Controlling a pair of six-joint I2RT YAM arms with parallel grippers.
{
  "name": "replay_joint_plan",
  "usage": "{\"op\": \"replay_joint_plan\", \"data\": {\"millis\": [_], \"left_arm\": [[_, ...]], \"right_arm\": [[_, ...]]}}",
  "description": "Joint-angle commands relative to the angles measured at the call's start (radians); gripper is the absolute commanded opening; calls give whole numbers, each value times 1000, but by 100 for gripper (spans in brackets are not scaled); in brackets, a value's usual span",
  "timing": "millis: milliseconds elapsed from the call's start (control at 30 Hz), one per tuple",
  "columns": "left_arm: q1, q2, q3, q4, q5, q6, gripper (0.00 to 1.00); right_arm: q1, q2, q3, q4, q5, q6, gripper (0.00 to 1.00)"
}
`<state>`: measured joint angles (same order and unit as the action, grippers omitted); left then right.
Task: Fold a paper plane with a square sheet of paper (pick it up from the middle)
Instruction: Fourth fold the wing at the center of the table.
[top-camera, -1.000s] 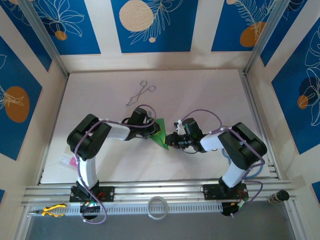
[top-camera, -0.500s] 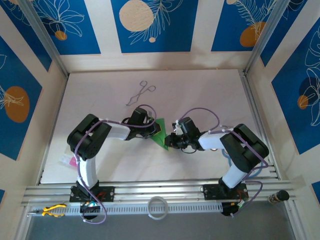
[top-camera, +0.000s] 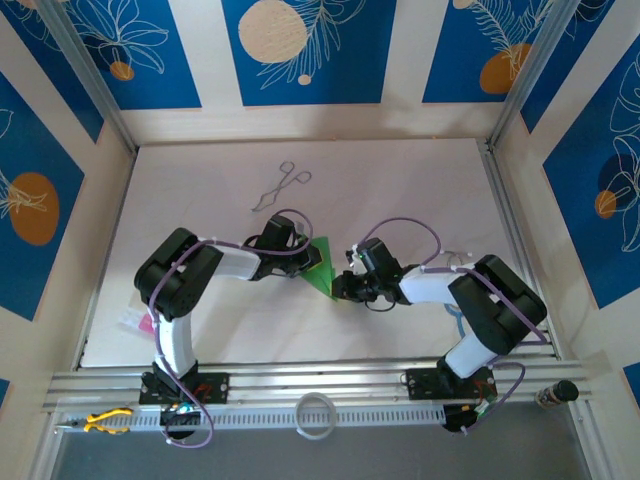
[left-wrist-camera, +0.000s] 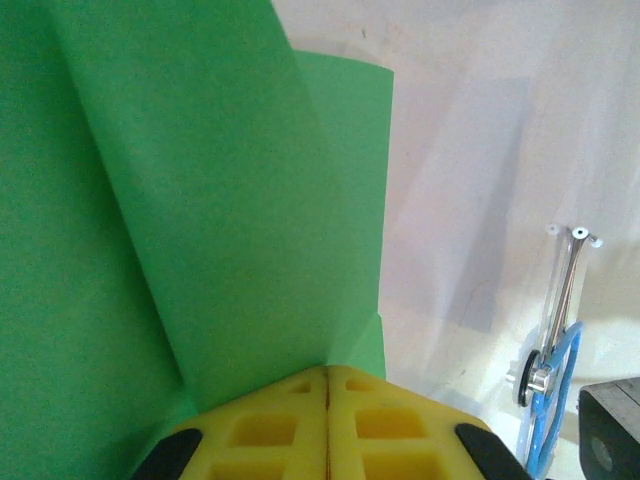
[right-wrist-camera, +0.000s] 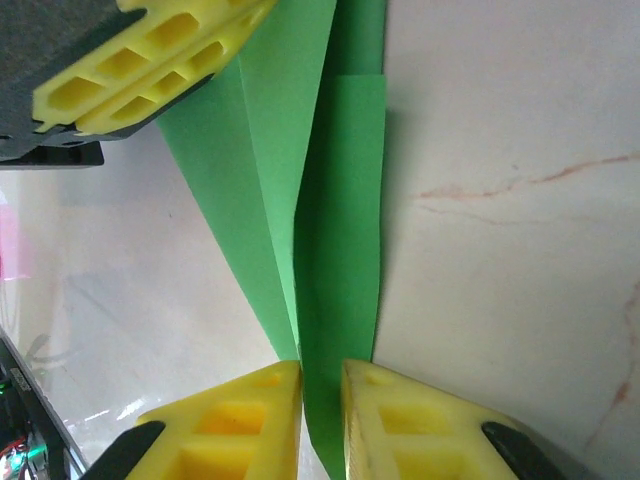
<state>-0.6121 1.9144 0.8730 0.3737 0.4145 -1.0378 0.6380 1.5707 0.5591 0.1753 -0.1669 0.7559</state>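
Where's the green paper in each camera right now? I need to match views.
Top external: green paper mid-table, between left gripper and right gripper.
Left wrist: green paper covers the left half.
Right wrist: green paper runs top to bottom, centre.
Shared landmark: left gripper pinching it, at right wrist's top left.

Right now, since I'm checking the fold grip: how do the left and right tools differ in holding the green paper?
The left tool closes flush, no gap showing; the right tool has a thin gap filled by the green paper. The left tool reaches in from the left, the right tool from the right. Only the left tool pinches the sheet.
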Motion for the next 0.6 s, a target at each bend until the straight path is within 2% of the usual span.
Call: {"op": "replay_joint_plan", "data": {"millis": [0, 200, 567], "left_arm": [[-8, 32, -6, -70, -2, 12, 9], [-7, 29, -6, -68, -3, 11, 9], [-6, 31, -6, -70, -5, 10, 9]], "right_arm": [[10, -5, -19, -97, 20, -23, 18], [11, 9, -18, -109, 25, -17, 11], [6, -42, -37, -126, 19, -19, 16]]}}
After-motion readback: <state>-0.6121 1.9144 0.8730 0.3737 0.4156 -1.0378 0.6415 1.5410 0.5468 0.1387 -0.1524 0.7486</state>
